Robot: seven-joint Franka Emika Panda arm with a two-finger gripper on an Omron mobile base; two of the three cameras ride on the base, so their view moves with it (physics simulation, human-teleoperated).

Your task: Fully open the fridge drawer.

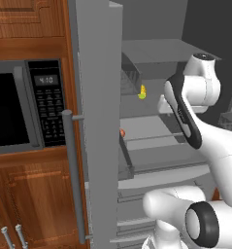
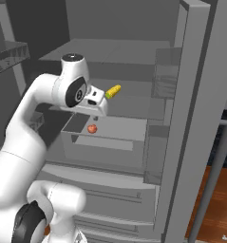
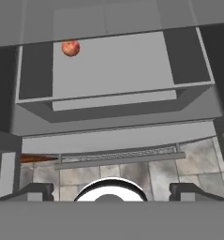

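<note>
In the hand view we see the gripper (image 3: 111,190) with its jaws spread wide apart: one dark fingertip (image 3: 36,191) sits low on the left and the other low on the right, with nothing between them and nothing touching either. They hang in open air over the grey tiled floor (image 3: 132,171), clear of the fridge front.

Beyond the fingertips lies the fridge drawer (image 3: 113,70), a wide shallow tray with a flat pale floor and dark side strips, its paler front lip turned toward the hand. From this angle we cannot tell how far along its travel in the fridge body it stands. A small red apple (image 3: 70,48) rests on the drawer floor in its far corner, at the upper left of the hand view.

From the right base view the fridge drawer (image 2: 110,137) sits under the shelves, and the apple (image 2: 92,128) lies near its back left, just below the hand (image 2: 93,102), which hovers above the drawer. A yellow corn cob (image 2: 113,91) lies on the shelf above, beside the hand.

In the left base view the open fridge door (image 1: 98,121) stands edge-on with its long grey handle (image 1: 73,175), and a microwave (image 1: 25,109) sits in the wooden cabinetry (image 1: 30,194) to the left. The corn cob (image 1: 142,92) shows beyond the arm's forearm.
</note>
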